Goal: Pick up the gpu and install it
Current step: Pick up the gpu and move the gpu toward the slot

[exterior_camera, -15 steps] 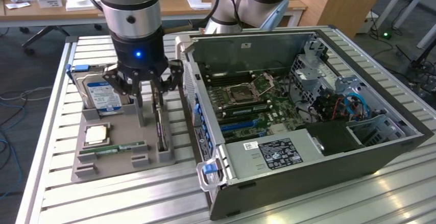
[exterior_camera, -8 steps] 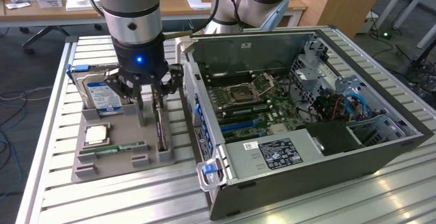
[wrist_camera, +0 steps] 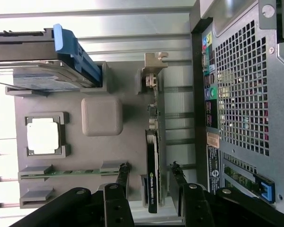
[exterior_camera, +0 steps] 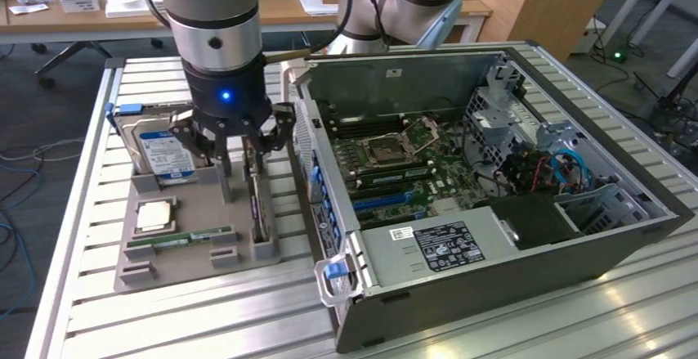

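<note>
The gpu (exterior_camera: 258, 205) stands on its long edge in a slot of the grey holder tray (exterior_camera: 185, 271), on the side nearest the computer case. In the wrist view the gpu (wrist_camera: 152, 156) is a thin black card, with its silver end bracket (wrist_camera: 154, 64) at the far end. My gripper (exterior_camera: 242, 148) hangs just above the card's near end, open. Its two black fingers (wrist_camera: 123, 176) straddle the card, with a gap on each side and no contact. In the wrist view my gripper (wrist_camera: 150, 171) sits centred over the card.
The tray also holds a hard drive with a blue-white label (exterior_camera: 163, 150), a CPU (exterior_camera: 156, 214) and a green RAM stick (exterior_camera: 185, 236). The open computer case (exterior_camera: 610, 244) lies right beside the tray, motherboard (exterior_camera: 414, 163) exposed. All rest on a slatted aluminium table (exterior_camera: 218, 318).
</note>
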Robot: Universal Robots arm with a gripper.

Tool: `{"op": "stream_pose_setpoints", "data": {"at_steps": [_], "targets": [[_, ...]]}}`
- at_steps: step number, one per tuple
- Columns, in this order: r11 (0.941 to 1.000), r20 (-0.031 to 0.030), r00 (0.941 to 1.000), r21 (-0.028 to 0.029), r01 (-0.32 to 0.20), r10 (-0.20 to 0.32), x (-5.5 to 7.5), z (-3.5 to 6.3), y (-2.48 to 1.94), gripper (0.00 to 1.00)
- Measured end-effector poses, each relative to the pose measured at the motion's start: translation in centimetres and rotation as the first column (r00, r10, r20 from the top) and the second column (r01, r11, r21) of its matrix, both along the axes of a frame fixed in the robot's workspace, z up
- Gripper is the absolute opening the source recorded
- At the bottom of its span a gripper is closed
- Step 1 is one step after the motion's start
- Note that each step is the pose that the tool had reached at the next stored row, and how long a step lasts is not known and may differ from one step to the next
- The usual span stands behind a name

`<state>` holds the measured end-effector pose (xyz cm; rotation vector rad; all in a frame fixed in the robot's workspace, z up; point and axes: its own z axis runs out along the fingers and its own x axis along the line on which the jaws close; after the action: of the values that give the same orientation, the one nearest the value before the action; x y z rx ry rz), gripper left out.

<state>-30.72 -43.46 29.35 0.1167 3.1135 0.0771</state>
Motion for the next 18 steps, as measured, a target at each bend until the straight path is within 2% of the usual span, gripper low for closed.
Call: {"op": "stream_pose_setpoints", "data": {"at_steps": [9,18], "targets": [[1.0,-0.0001,1.0,-0.0001,0.0,0.0,0.26,-0.02,0.0,0.47],[1.0,0.0,1.0,0.0,0.0,0.0,0.25,-0.81,0.0,0.47]]}}
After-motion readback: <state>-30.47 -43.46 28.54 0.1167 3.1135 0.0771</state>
